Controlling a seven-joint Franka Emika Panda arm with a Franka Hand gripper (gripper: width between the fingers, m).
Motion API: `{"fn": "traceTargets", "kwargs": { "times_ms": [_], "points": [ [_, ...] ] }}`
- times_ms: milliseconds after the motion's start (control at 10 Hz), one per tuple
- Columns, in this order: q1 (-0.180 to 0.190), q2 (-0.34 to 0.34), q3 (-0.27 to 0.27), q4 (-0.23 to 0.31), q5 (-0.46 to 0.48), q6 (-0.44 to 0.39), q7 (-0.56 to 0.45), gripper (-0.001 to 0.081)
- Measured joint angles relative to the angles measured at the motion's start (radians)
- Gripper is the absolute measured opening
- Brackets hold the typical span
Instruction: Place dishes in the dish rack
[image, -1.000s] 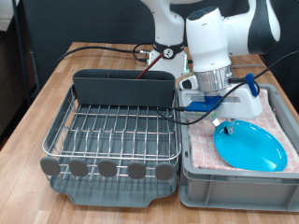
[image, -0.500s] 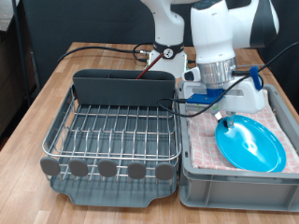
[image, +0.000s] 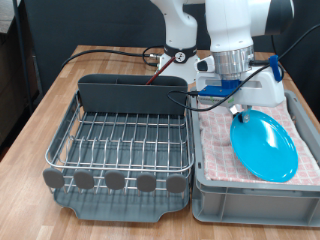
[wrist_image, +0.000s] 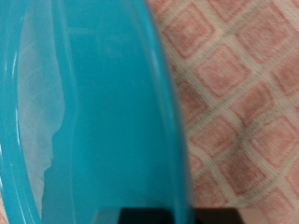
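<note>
Hand (image: 238, 110) pinching round light-blue plate (image: 265, 144) by its 11 o'clock rim, tilted up on pink checked cloth (image: 303, 128) (silver wire rack (image: 120, 140) holds nothing).

Even indoor light, glare on plate (image: 264, 144) (wrist view soft)

Silver wire dish rack on a dark tray (image: 118, 140) at the exterior view's left, grey plastic bin (image: 250, 195) just beside it on the right, pink checked cloth (image: 305, 140) lining the bin, round light-blue plate (image: 264, 145) tilted up on the cloth, edge under the two-finger gripper (image: 235, 108).
</note>
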Motion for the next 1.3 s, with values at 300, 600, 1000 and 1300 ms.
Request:
{"fn": "traceTargets", "kwargs": {
  "times_ms": [300, 600, 1000, 1300],
  "points": [
    [-0.004, -0.108, -0.047, 0.005, -0.357, -0.28, 0.383, 0.0051],
    [-0.025, -0.224, -0.071, 0.011, -0.438, -0.471, 0.415, 0.0035],
    [-0.042, -0.333, -0.13, 0.034, -0.472, -0.611, 0.18, 0.0035],
    [-0.06, -0.388, -0.149, 0.098, -0.605, -0.779, 0.04, 0.0035]
  ]
}}
